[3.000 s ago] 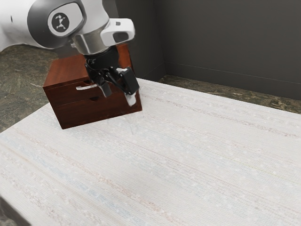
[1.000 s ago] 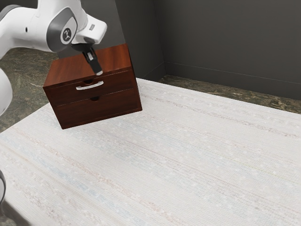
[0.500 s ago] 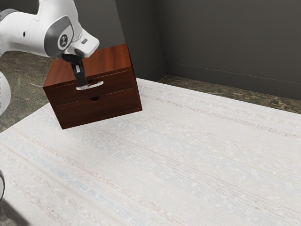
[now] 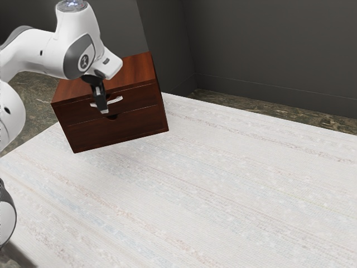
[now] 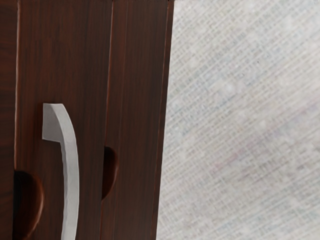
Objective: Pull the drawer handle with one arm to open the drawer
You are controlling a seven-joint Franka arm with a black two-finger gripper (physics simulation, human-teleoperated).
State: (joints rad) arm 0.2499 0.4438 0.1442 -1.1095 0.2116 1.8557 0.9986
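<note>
A dark red-brown wooden cabinet with two drawers stands at the table's far corner, on the exterior view's left. The top drawer looks flush with the front and carries a white curved handle. My black gripper hangs from the white arm straight down in front of that drawer, crossing the handle near its middle. In the wrist view the handle runs along the wooden front, close under my hand, with a finger notch on each side of it.
The pale woven table top spreads wide in front of the cabinet and toward the exterior view's right. Dark walls rise behind, and a stone-patterned floor lies beyond the table's edge.
My hand has swung from above the cabinet's top edge down to the top drawer's front and now sits over the handle. The cabinet and drawer have not moved.
</note>
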